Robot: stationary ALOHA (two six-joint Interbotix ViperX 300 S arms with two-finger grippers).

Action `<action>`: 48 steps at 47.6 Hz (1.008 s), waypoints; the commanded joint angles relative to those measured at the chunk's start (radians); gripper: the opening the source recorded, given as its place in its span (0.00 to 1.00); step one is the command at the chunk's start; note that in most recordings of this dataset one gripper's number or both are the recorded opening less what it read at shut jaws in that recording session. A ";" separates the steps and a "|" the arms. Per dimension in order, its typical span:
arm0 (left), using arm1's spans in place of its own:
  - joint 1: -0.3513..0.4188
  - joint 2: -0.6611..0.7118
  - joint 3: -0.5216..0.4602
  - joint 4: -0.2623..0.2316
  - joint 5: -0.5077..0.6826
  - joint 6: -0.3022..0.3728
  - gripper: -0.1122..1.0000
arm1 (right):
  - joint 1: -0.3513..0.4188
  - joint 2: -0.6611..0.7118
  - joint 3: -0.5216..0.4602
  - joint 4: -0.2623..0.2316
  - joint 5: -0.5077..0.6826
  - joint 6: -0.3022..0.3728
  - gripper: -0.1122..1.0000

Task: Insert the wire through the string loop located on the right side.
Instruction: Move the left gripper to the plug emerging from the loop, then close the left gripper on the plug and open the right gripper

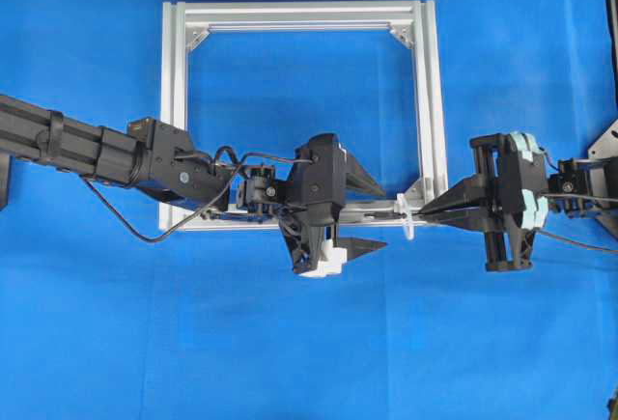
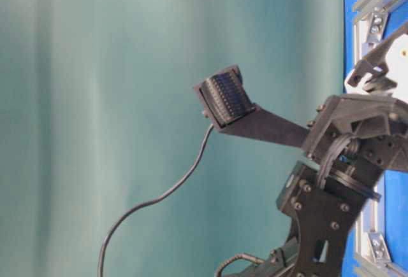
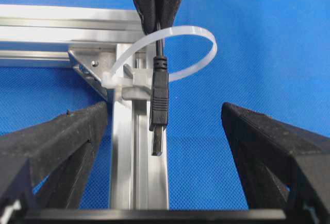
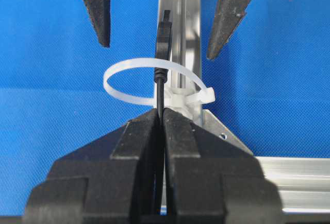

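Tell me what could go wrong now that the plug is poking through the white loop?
1. The left gripper is wide open around the plug. If it shuts off-centre, it might knock the plug sideways instead of catching it.
2. The right gripper pinches the thin wire just behind the string loop. Letting go too early could let the plug slide back out.
3. The loop is flimsy; a bump could bend it against the aluminium frame.

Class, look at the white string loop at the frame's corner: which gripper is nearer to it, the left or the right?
Right. The right gripper is shut on the wire just short of the string loop, with the plug already through it. The left gripper waits open beyond, its fingers flanking the plug.
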State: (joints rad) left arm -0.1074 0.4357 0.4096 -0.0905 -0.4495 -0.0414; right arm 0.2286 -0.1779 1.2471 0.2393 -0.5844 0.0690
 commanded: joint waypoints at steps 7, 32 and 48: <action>-0.002 -0.018 -0.023 0.002 -0.008 0.002 0.88 | 0.000 -0.006 -0.015 0.002 -0.002 0.000 0.07; 0.002 -0.015 -0.032 0.002 -0.005 0.021 0.17 | 0.000 -0.006 -0.015 0.002 0.002 0.000 0.07; 0.003 -0.015 -0.032 0.002 -0.005 0.023 0.17 | 0.000 -0.008 -0.017 0.000 0.002 0.000 0.12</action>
State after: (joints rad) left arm -0.1058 0.4372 0.3912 -0.0905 -0.4495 -0.0199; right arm 0.2301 -0.1779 1.2471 0.2393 -0.5783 0.0690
